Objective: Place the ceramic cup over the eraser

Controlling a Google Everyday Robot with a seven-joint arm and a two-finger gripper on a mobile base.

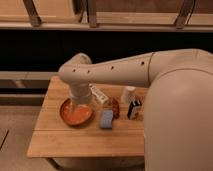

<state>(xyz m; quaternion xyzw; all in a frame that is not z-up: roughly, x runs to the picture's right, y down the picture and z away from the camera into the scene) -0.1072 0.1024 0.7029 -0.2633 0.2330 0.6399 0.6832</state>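
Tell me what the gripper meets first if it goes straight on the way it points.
Probably the orange bowl: the gripper hangs pointing down over it, though depth is unclear.

We log the arm (117, 74) reaching out level, then bending down. The gripper (80, 103) hangs directly beneath its wrist (79, 90), pointing downward.

The table (70, 140) is matt pale wood. The bowl (75, 116) is glossy orange; over it hangs the gripper (80, 102), smooth cream plastic like the arm (120, 72). The cup (129, 93) is smooth white ceramic and the eraser (134, 108) matt black.
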